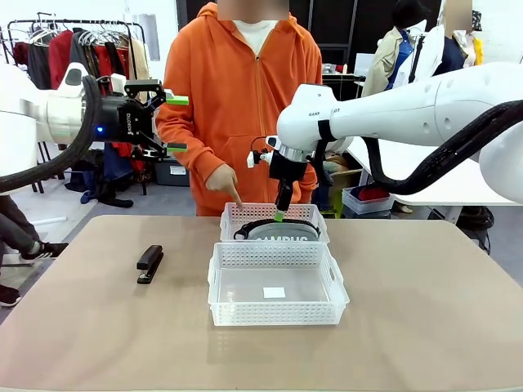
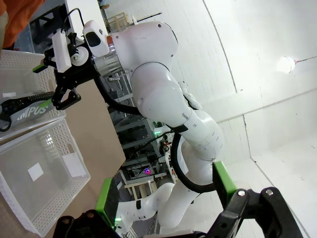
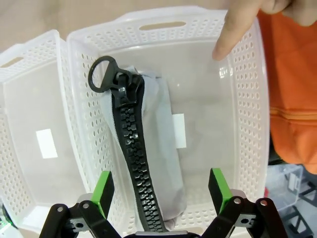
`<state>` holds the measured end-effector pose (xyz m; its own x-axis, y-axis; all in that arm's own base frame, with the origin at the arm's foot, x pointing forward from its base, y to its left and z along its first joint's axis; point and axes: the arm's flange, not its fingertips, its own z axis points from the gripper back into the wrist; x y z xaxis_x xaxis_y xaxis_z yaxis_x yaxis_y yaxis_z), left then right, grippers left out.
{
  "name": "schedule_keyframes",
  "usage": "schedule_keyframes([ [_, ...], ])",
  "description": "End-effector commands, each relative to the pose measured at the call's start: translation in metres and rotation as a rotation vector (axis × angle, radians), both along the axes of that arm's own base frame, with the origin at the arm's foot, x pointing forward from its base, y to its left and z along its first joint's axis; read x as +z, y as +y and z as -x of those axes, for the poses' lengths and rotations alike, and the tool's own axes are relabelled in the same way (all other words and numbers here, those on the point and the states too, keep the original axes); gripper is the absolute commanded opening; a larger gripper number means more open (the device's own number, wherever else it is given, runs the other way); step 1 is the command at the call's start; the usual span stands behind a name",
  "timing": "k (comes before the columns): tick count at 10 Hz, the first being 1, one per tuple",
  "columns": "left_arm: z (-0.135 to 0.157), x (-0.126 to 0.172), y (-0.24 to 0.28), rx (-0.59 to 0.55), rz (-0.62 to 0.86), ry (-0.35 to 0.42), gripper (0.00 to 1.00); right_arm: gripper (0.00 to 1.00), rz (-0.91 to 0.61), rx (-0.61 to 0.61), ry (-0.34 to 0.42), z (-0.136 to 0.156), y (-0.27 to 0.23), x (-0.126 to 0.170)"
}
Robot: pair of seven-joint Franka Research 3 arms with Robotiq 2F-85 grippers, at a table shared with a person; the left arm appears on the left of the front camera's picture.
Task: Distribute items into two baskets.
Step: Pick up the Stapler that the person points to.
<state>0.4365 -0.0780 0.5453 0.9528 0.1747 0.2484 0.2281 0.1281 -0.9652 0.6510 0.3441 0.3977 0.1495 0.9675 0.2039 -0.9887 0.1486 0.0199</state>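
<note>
Straight under the right gripper [image 1: 279, 216] sits the far basket [image 1: 237, 217], and the grey pouch [image 3: 163, 129] lies in it along one side, black zip uppermost and ring pull at the end away from the fingers. The near basket [image 1: 278, 312] touches it on the robot's side and has just a white sticker [image 1: 274, 292] on its floor. The right arm reaches in with its wrist bent so the fingers point down into the far basket; they stand wide apart above the pouch and grip nothing. Beyond the gripper, the person's hand [image 1: 222, 180] points one finger down at the far basket's corner. The left gripper [image 1: 174, 124] hangs high, fingers level and aimed across toward the right arm, spread open with nothing between them. The small black stapler [image 1: 149, 263] lies on the table [image 1: 425, 310], well below the left gripper and beside the near basket
</note>
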Motion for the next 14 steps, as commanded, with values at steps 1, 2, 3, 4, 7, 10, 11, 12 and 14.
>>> schedule_keyframes([
  [1, 0.001, 0.002, 0.0, -0.004, 0.006, -0.003, 1.0, 1.0, 0.019, -0.008, 0.005, 0.001, 0.0, -0.004],
  [2, 0.001, 0.002, 0.0, -0.004, 0.006, -0.003, 1.0, 1.0, 0.019, -0.008, 0.005, 0.001, 0.0, -0.004],
  [3, 0.001, 0.002, 0.0, -0.004, 0.006, -0.003, 1.0, 1.0, 0.019, -0.008, 0.005, 0.001, 0.0, -0.004],
  [4, 0.001, 0.002, 0.0, -0.004, 0.006, -0.003, 1.0, 1.0, 0.004, -0.001, 0.008, 0.0, -0.001, -0.006],
  [7, 0.001, 0.002, 0.0, -0.004, 0.006, -0.003, 1.0, 1.0, -0.098, -0.253, 0.251, -0.006, -0.035, 0.045],
  [10, 0.001, 0.002, 0.0, -0.004, 0.006, -0.003, 1.0, 1.0, -0.221, -0.515, 0.424, -0.004, -0.076, 0.096],
  [11, 0.001, 0.002, 0.0, -0.004, 0.006, -0.003, 1.0, 1.0, -0.282, -0.603, 0.452, 0.001, -0.087, 0.111],
  [12, 0.001, 0.002, 0.0, -0.004, 0.006, -0.003, 1.0, 1.0, -0.314, -0.652, 0.492, 0.0, -0.11, 0.129],
  [14, 0.001, 0.002, 0.0, -0.004, 0.006, -0.003, 1.0, 1.0, -0.422, -0.567, 0.564, 0.014, -0.138, 0.159],
])
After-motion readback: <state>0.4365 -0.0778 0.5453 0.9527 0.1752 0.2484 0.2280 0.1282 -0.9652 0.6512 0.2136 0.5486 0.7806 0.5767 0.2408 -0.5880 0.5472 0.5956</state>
